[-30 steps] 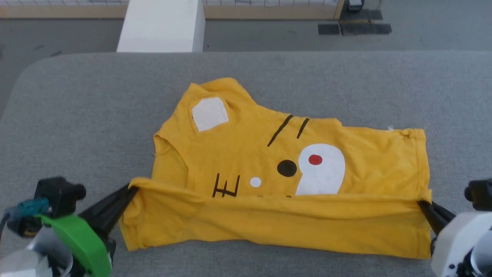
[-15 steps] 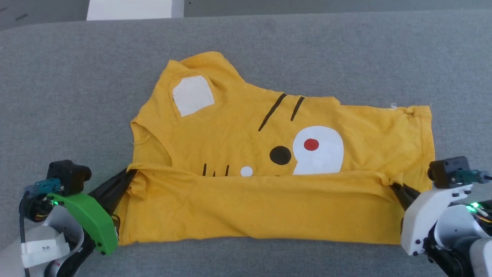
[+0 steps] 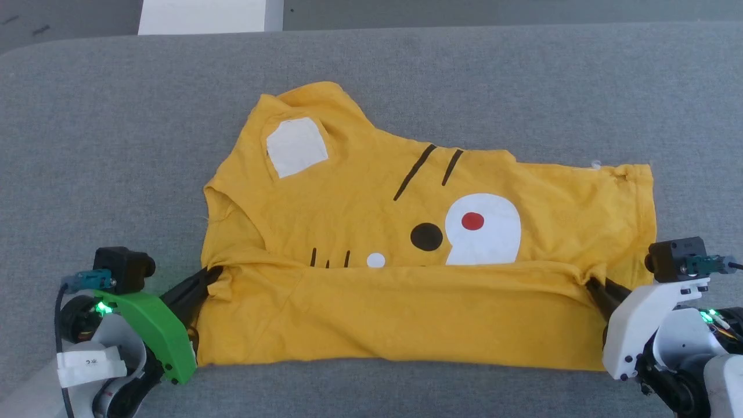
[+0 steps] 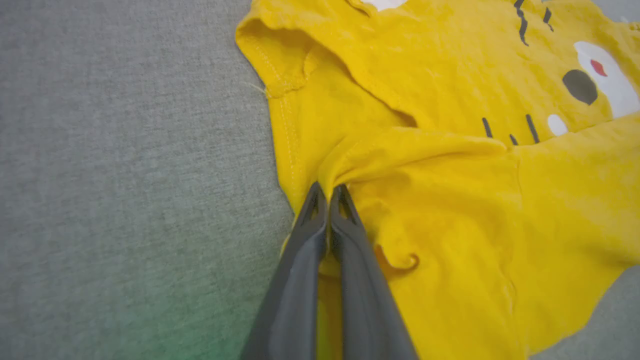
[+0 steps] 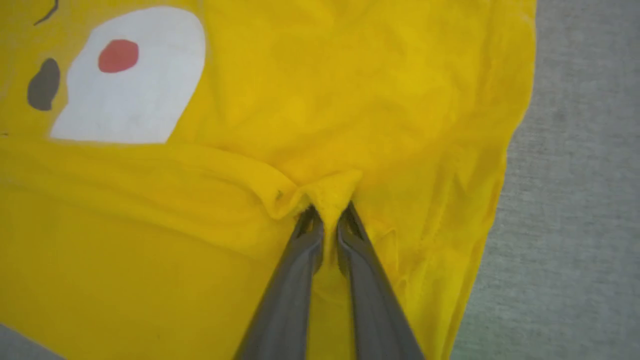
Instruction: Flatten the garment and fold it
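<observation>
Garment (image 3: 371,191) lies centred on desk (image 3: 116,145) in head view, near flap folded over print; left wrist view: left pincer (image 4: 327,192) clenched on flap's left corner; right wrist view: right pincer (image 5: 327,212) pinching its right corner.

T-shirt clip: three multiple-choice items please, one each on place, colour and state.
1. On the T-shirt, where does the plain folded flap lie?
A) nearest the robot
B) farthest away
C) on the far sleeve

2. Colour of the dot in the large white patch?
A) blue
B) red
C) green

3. The left gripper and right gripper are:
A) both open
B) both shut on the T-shirt
C) one open

Key: 1 A, the plain band covers the print's near part. 2 B, it shows red in the head view. 3 B, each wrist view shows cloth pinched between fingers.
</observation>
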Robot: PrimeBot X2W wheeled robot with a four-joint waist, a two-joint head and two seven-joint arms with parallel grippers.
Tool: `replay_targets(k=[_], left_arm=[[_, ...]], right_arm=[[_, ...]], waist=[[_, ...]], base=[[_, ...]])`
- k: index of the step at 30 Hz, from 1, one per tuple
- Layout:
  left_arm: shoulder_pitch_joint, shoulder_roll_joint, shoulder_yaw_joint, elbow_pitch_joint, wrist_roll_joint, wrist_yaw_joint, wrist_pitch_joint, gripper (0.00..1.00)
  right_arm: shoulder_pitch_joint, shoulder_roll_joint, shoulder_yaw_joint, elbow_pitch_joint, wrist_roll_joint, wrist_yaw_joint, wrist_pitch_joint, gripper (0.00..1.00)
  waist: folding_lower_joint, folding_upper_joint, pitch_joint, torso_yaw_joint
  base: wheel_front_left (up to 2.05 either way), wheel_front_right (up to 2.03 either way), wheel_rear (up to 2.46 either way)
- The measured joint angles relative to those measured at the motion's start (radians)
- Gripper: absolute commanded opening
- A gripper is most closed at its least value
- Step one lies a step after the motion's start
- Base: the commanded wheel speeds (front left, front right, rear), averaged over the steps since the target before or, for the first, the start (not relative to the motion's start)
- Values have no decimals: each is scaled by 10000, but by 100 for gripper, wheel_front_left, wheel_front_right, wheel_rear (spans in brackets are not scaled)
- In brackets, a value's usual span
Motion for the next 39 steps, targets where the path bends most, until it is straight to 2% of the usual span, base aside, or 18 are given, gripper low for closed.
replay_targets(k=[2, 6, 9, 13, 17, 19, 21, 24, 27, 29, 32, 39], left_arm=[[17, -67, 12, 8, -50, -4, -46, 100], [114, -58, 125, -73, -199, 15, -276, 100], [319, 31, 360, -385, -291, 211, -686, 100], [735, 203, 911, -1026, -314, 884, -1381, 100], [1326, 190, 1912, -1962, -188, 1710, -1747, 100], [1720, -107, 2909, -2568, 276, 2184, -1751, 100], [2094, -631, 4073, -3162, 909, 2458, -1778, 100], [2870, -1444, 5350, -3969, 2119, 2383, -1802, 100], [3697, -2153, 6149, -4439, 3204, 2033, -1802, 100], [4190, -2550, 6481, -4533, 3917, 1680, -1802, 100], [4753, -3055, 6828, -4475, 4686, 1290, -1802, 100], [5418, -4134, 7547, -4234, 6006, 683, -1802, 100]], right_arm=[[44, 36, -82, -58, 134, 0, 109, 100], [416, 31, -301, -516, 393, -6, 211, 100], [755, 35, -462, -1139, 579, -6, 190, 100], [1243, 211, -752, -2121, 642, -6, -320, 100], [1681, 598, -1223, -2905, 31, -6, -1482, 100], [1893, 800, -1375, -3162, -468, -8, -2159, 100], [2073, 1001, -1444, -3290, -897, -6, -2811, 100], [2247, 1200, -1346, -3312, -1480, -8, -3672, 100], [2275, 1323, -1212, -3258, -2061, -8, -4437, 100], [2331, 1350, -1162, -3172, -2487, -6, -4943, 100], [2474, 1367, -1384, -2976, -2514, -6, -5639, 100], [2960, 1367, -1822, -2082, -2405, -6, -6876, 100]], waist=[[0, 0, -123, 15], [0, 0, -396, 49], [-1, 0, -594, 77], [0, 0, -817, 137], [0, 0, -998, 230], [0, 0, -1082, 292], [-1, 0, -1140, 356], [0, 0, -1208, 423], [0, 0, -1255, 438], [0, 0, -1287, 447], [0, 0, -1362, 475], [0, 0, -1568, 505]], base=[[0, 0, 0], [0, 0, 0], [0, 0, 0], [0, 0, 0], [0, 0, 0], [0, 0, 0], [0, 0, 0], [0, 0, 0], [0, 0, 0], [0, 0, 0], [0, 0, 0], [0, 0, 0]])
